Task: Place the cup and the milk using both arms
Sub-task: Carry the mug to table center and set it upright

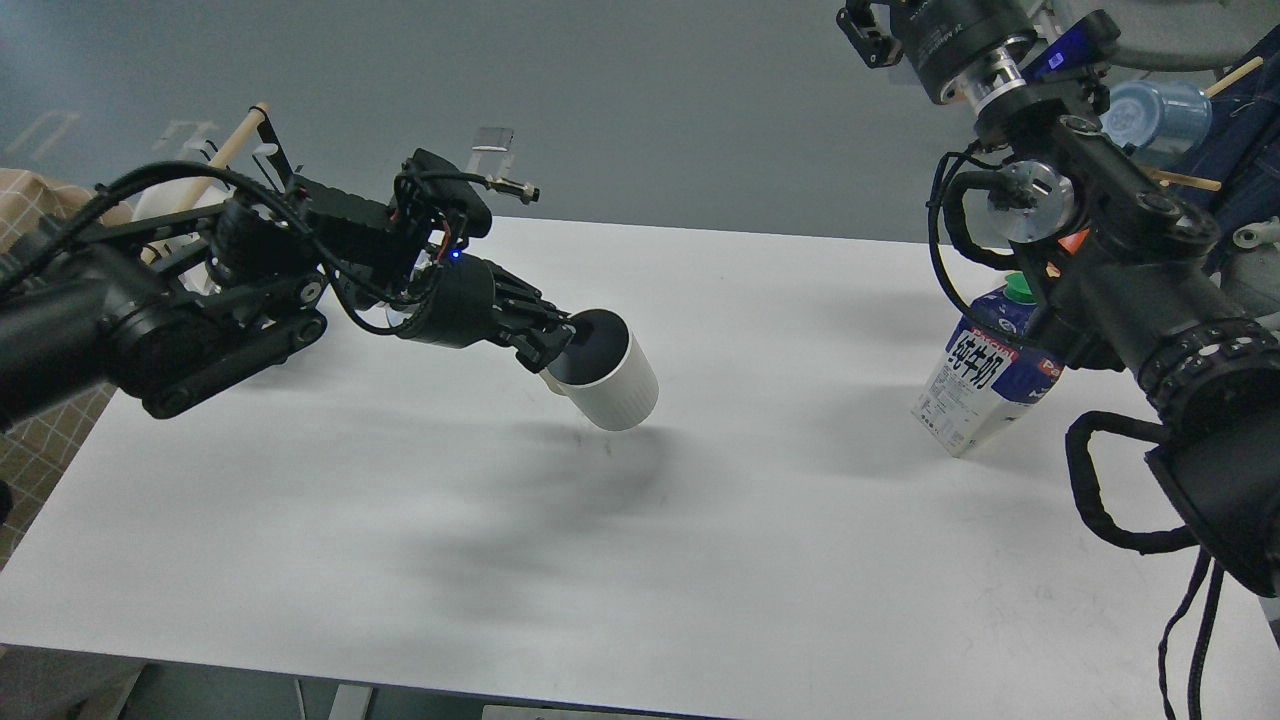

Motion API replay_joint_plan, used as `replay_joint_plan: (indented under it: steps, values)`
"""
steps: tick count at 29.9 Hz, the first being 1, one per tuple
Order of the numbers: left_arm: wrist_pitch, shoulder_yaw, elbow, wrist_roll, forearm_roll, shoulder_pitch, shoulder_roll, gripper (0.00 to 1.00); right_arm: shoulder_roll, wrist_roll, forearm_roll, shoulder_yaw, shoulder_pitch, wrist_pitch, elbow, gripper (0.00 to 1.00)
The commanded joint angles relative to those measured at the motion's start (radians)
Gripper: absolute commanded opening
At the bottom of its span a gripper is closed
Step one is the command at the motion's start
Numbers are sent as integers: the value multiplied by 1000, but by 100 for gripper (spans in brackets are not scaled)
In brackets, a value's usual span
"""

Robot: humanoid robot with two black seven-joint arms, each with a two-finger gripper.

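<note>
The white ribbed cup (612, 385) hangs tilted above the middle of the white table (700, 560), its dark inside facing me. My left gripper (558, 345) is shut on the cup's rim, one finger inside and one outside; the handle is partly hidden. The blue and white milk carton (985, 378) with a green cap (1018, 288) stands on the table at the right, partly behind my right arm. My right gripper (862, 22) is high above the table's far right edge, well above the carton, and is cut off by the top of the view.
A black mug rack with a wooden rod (235, 140) stands at the far left corner, mostly hidden behind my left arm. A translucent blue cup (1150, 108) hangs on a wooden peg at the upper right. A checked cloth (30, 195) lies left of the table.
</note>
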Motion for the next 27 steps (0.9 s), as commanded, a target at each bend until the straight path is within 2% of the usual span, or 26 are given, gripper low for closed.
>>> replay_joint_plan:
  steps: [1,6,11,27]
  values:
    - [0,37,63,2,2,-22,-72,0,0,0,0,0,0,0,0,100]
    - [0,48,122,8,5,-31,-126,0,0,0,0,0,-2,0,2,100]
    - [0,121,181,6,4,-68,-192,0,0,0,2,0,-5,0,2,100]
    - [0,206,246,26,-1,-69,-239,0,0,0,2,0,-16,0,2,100]
